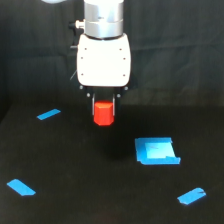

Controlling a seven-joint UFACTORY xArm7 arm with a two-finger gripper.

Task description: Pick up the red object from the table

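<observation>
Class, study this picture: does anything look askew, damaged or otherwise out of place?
Nothing looks damaged. The blue square piece sits slightly crooked with a ragged edge; tape strips lie scattered on the table. The red object sits squarely in the gripper.

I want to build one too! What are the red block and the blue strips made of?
Red block: probably plastic or painted wood; even orange-red colour, matte, crisp flat faces, no shine. The picture is too blurry to settle which.

Blue strips: likely tape; thin, lying flat on the black table, with uneven ends.

The hand has the block between its fingers.
</observation>
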